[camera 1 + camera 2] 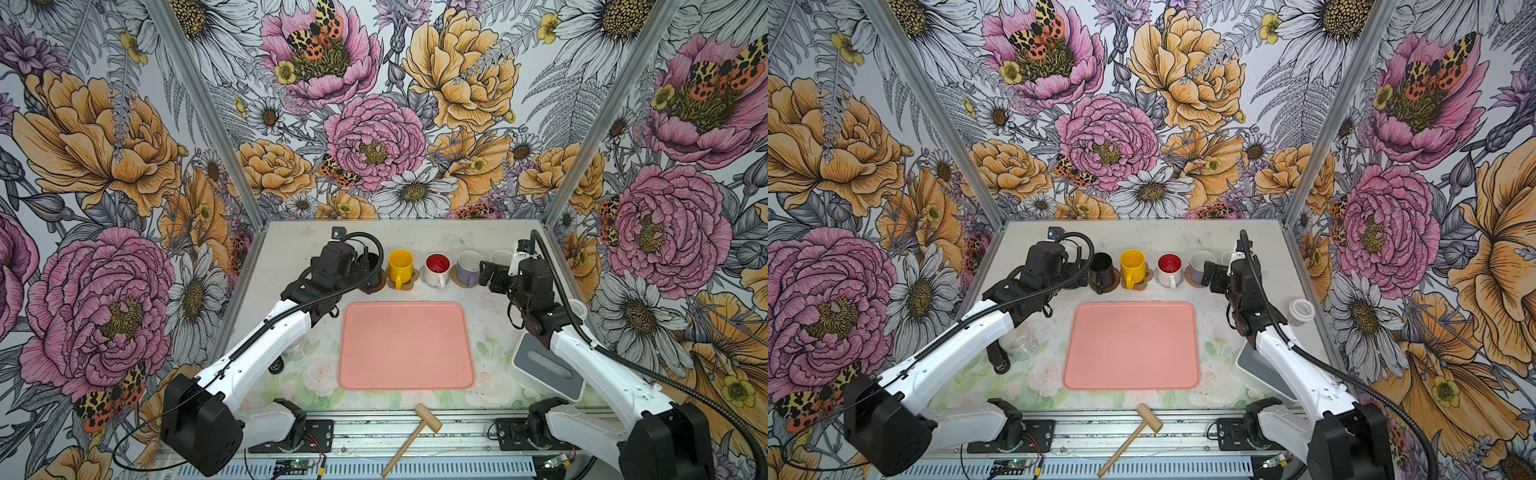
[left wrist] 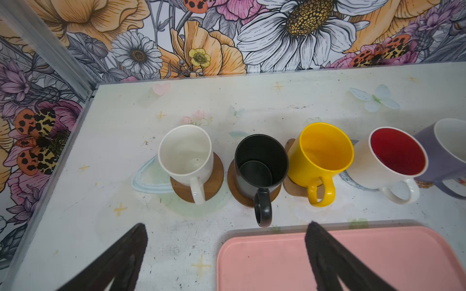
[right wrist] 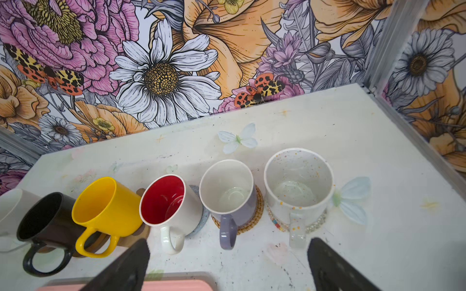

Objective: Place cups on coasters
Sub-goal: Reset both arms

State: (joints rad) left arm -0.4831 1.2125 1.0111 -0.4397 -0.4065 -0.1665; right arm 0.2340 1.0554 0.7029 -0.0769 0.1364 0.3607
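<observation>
Six cups stand in a row at the back of the table, each on a coaster. In the left wrist view a white cup (image 2: pixel 185 153) and a black cup (image 2: pixel 261 161) sit on brown discs (image 2: pixel 214 179), and the yellow cup (image 2: pixel 320 151) on a tan paw coaster (image 2: pixel 293 185). The right wrist view shows the red-inside cup (image 3: pixel 171 201) on a grey-blue coaster (image 3: pixel 204 214), the lavender cup (image 3: pixel 229 191) on a tan woven one (image 3: pixel 255 218), and a speckled white cup (image 3: pixel 298 181) on a pale woven one (image 3: pixel 316 224). My left gripper (image 2: pixel 227 224) and right gripper (image 3: pixel 229 240) are open, empty, just in front of the row.
A large pink tray (image 1: pixel 405 345) lies mid-table, its far edge just under both grippers. A wooden mallet (image 1: pixel 415 436) lies on the front rail. A lidded paper cup (image 1: pixel 1301 311) and a grey box (image 1: pixel 548 370) stand at the right, a clear jar (image 1: pixel 1021 343) under the left arm.
</observation>
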